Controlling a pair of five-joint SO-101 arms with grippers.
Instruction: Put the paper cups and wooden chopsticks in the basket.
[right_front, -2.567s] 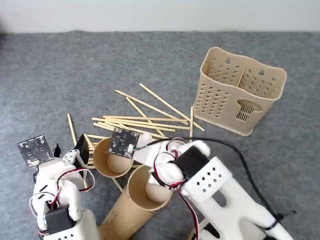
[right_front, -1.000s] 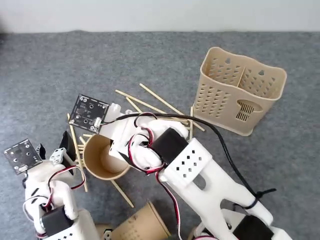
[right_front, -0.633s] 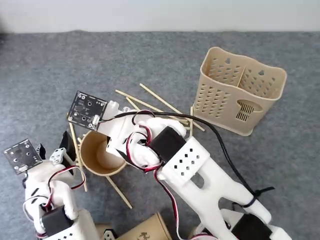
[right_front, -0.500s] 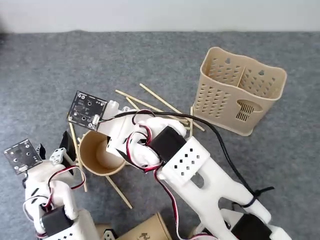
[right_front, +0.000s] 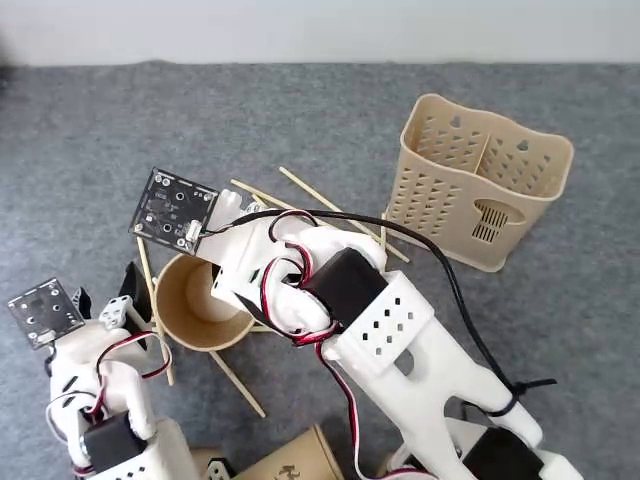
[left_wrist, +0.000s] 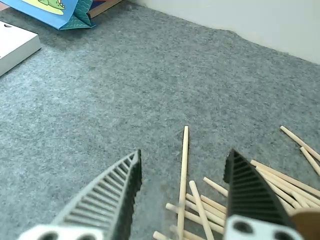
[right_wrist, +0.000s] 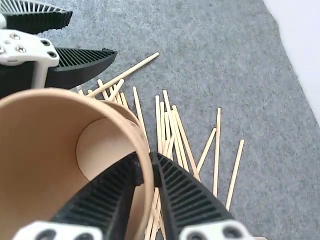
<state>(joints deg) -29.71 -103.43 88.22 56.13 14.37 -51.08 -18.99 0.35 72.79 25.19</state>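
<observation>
Two robot arms work over a grey carpeted table (right_front: 100, 150) strewn with wooden chopsticks (right_front: 300, 185). From the high view, the right arm enters at about 5 o'clock and stretches diagonally toward 9 o'clock, its wrist bent down over a paper cup (right_front: 195, 300) that stands mouth-up left of centre. The right gripper (right_wrist: 145, 157) pinches that cup's rim, one finger inside the wall and one outside, nearly touching. The left arm rises at about 7 o'clock, just beside the held cup. The left gripper (left_wrist: 183, 157) hangs spread wide above the carpet, gripping nothing, with one chopstick lying straight between its fingers (left_wrist: 125, 185) and more fanned out beside it. A second paper cup (right_front: 290, 460) lies on its side at the 6 o'clock edge. A perforated beige basket (right_front: 440, 200), divided into two compartments, stands upright at about 2 o'clock, well apart from both cups, with the nearest chopsticks close to its base.
</observation>
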